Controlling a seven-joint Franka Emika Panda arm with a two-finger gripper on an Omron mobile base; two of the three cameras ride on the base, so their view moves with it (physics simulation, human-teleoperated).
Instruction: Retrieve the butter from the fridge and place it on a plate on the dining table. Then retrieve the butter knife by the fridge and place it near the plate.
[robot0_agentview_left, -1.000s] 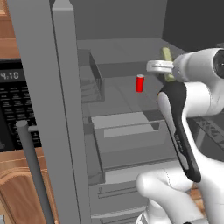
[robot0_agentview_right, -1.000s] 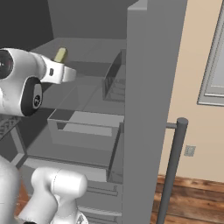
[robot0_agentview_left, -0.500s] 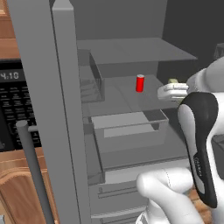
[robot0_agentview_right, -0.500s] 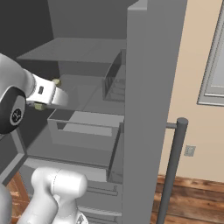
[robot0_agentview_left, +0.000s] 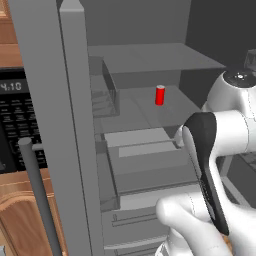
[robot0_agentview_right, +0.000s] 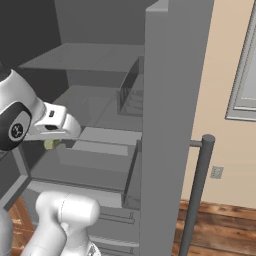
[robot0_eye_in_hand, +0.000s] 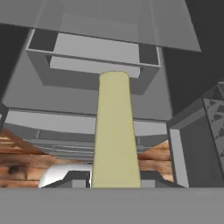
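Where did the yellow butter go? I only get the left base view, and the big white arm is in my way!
Observer: The butter is in the gripper, sticking straight out from between the fingers in the hand view.
Operator: Is it out of the fridge?
Observer: The right base view shows its pale end under the hand, in front of the fridge drawer.
Operator: What's under it?
Observer: In the hand view, wood floor shows beside the drawer fronts.
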